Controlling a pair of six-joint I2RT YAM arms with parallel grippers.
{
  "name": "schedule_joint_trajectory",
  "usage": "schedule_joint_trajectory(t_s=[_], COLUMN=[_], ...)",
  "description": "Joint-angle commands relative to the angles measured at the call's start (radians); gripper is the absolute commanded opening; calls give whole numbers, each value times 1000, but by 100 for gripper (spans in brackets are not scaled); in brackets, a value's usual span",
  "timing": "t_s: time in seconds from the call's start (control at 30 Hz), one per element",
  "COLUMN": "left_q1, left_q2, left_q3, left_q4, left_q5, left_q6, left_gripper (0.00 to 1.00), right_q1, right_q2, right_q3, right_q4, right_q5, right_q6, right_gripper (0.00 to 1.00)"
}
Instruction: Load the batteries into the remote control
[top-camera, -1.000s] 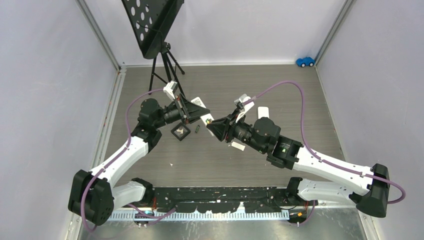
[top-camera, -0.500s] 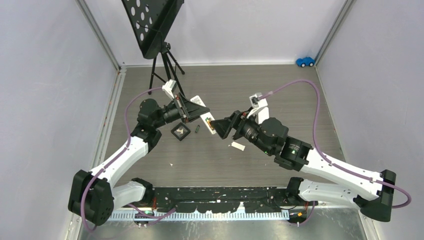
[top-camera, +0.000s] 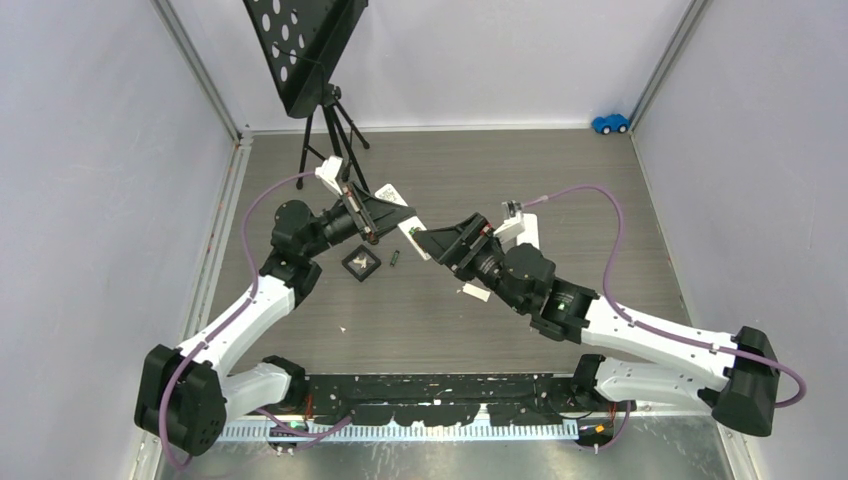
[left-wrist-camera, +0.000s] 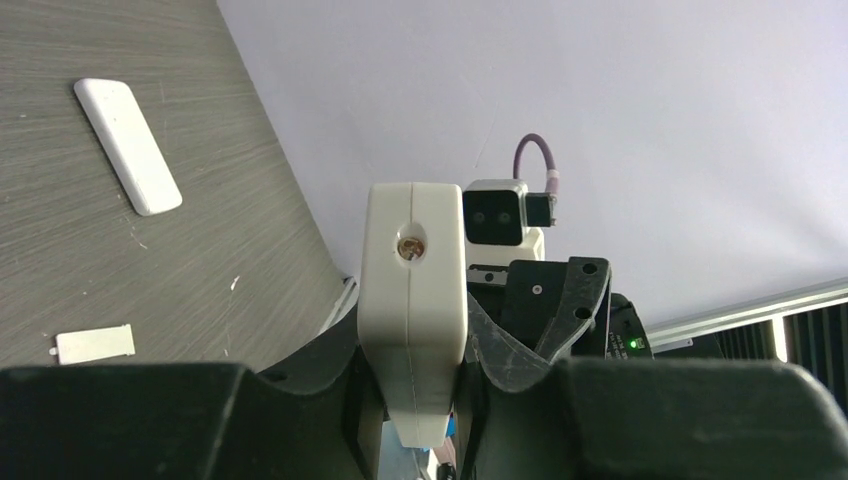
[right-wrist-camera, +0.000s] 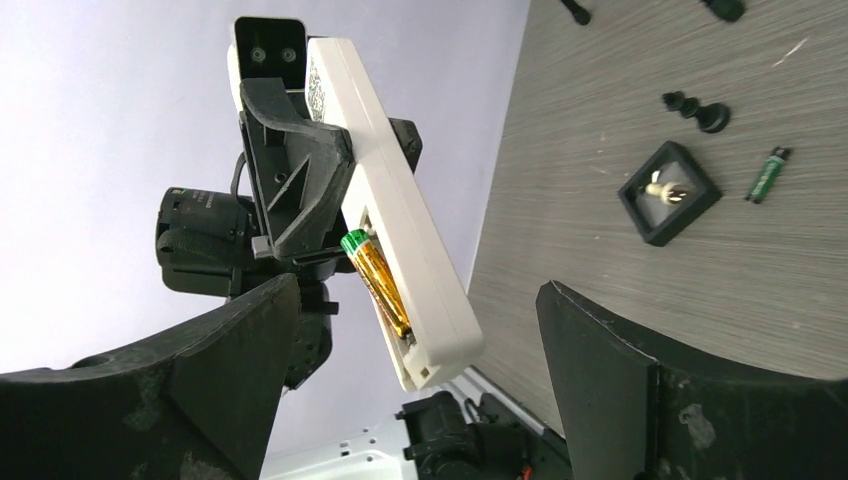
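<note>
Clamping the remote (right-wrist-camera: 400, 250), the left gripper (left-wrist-camera: 413, 425) tilts its open bay toward the right gripper (right-wrist-camera: 415, 300), presumably for access; those fingers gape, holding nothing. One green-gold battery (right-wrist-camera: 375, 280) seems slightly askew in the bay; another battery (right-wrist-camera: 768, 174) lies on the table (right-wrist-camera: 650, 330) beside the tray (right-wrist-camera: 690, 218). The remote's label is unreadable.

Music stand (top-camera: 305, 50), blue toy car (top-camera: 610, 123), black tray (right-wrist-camera: 642, 218)

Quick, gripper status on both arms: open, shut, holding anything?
The left gripper: closed on the white remote control.
The right gripper: open, holding nothing.
</note>
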Motion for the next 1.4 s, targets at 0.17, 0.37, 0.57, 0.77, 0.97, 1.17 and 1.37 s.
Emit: schedule_joint_trajectory(t_s=[0.17, 0.37, 0.57, 0.77, 0.97, 1.17, 1.37], left_q1=[2, 2, 2, 2, 2, 2, 3], left_q2=[-38, -42, -39, -40, -44, -55, -70], left_q3=[6, 3, -2, -5, 0, 16, 27], left_q4=[77, 97, 102, 105, 93, 69, 25], left_q5=[9, 35, 50, 52, 45, 32, 34], left_q6=[33, 56, 64, 64, 49, -27, -3], left_gripper=[0, 0, 0, 0, 0, 0, 0], right_q1=[-22, -43, -56, -67, -73, -74, -76], right_q2=[85, 119, 145, 164, 176, 184, 169], right_q3=[55, 46, 53, 55, 51, 11, -14], right_q4=[212, 275, 290, 300, 299, 367, 402], right_q5=[-55, -87, -131, -167, -195, -214, -210], right_q6=[120, 175, 189, 197, 198, 182, 152], right_gripper=[93, 84, 70, 58, 41, 27, 53])
